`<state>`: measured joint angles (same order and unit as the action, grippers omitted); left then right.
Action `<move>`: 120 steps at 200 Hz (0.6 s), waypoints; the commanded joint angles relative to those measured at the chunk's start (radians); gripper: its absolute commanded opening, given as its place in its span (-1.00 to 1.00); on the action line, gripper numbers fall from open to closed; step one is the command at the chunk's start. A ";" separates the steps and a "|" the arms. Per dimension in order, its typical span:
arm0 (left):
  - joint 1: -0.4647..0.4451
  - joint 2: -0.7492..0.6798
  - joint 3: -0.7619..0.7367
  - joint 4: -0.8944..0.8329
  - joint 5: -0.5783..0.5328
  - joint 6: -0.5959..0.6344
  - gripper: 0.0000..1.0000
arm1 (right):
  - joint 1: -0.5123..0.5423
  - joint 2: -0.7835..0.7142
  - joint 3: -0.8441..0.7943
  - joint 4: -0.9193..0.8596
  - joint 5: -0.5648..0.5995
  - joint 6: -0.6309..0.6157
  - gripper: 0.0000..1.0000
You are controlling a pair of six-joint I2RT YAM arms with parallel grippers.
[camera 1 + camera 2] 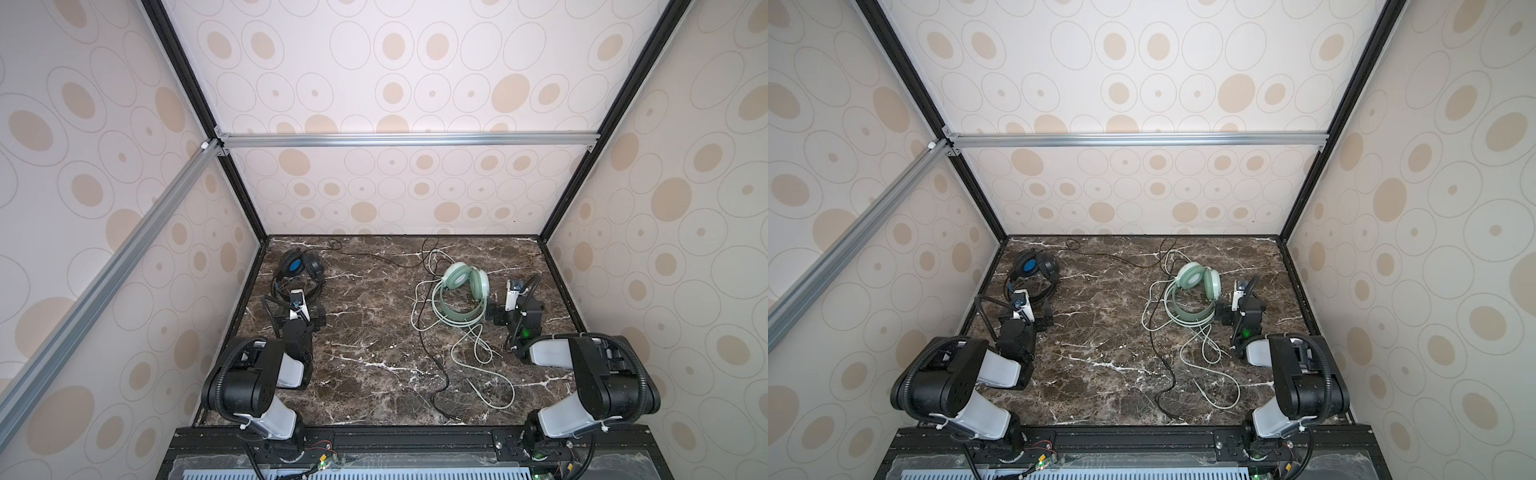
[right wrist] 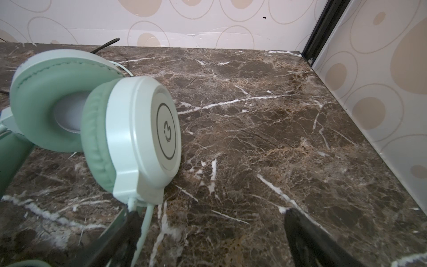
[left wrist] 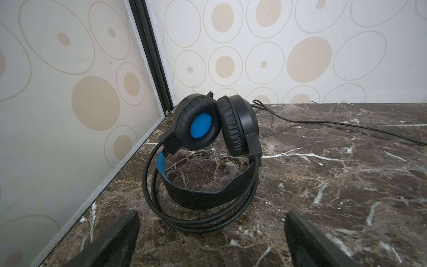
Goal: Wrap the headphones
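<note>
Black headphones (image 1: 297, 271) sat near the far-left corner of the bench (image 1: 365, 336), earcups toward the far edge, headband toward the near edge, blue earcup lining showing. The black cable (image 1: 431, 365) ran off along the far edge, then came down the middle of the bench to end close to the near edge.

Mint-green headphones (image 1: 460, 293) lay right of middle in the far half, earcups far, headband near. The pale green cable (image 1: 478, 358) was loose in loops beside and in front of that pair, crossing the black cable on the pair's left side.

Left gripper (image 3: 211, 240) was low over the bench just in front of the black headband, jaws wide apart, gripping nothing. In the left wrist view the headband's outer arc sat in the gap between the fingers (image 3: 120, 240); no contact seen.

Right gripper (image 2: 217, 231) was at the green pair's right side, jaws wide apart, nothing held. One finger was right beside the cable exit under the near earcup; could not tell if touching. The other finger was over bare bench.
</note>
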<state>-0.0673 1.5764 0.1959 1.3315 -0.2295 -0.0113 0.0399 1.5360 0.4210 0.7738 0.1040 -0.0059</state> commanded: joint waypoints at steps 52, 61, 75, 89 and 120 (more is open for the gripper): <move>0.004 0.004 0.019 0.046 0.005 -0.006 0.96 | 0.009 0.004 0.008 0.010 -0.020 -0.006 1.00; 0.004 0.004 0.019 0.046 0.005 -0.005 0.96 | 0.009 0.002 0.004 0.012 -0.020 -0.007 0.99; 0.003 0.004 0.019 0.046 0.005 -0.005 0.96 | 0.008 0.002 0.004 0.012 -0.021 -0.008 0.99; 0.004 0.004 0.019 0.046 0.005 -0.005 0.96 | 0.009 0.002 0.004 0.013 -0.020 -0.007 0.99; 0.004 0.004 0.019 0.046 0.005 -0.006 0.96 | 0.009 0.002 0.005 0.012 -0.020 -0.007 0.99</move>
<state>-0.0673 1.5764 0.1959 1.3315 -0.2295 -0.0113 0.0399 1.5360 0.4210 0.7742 0.1036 -0.0063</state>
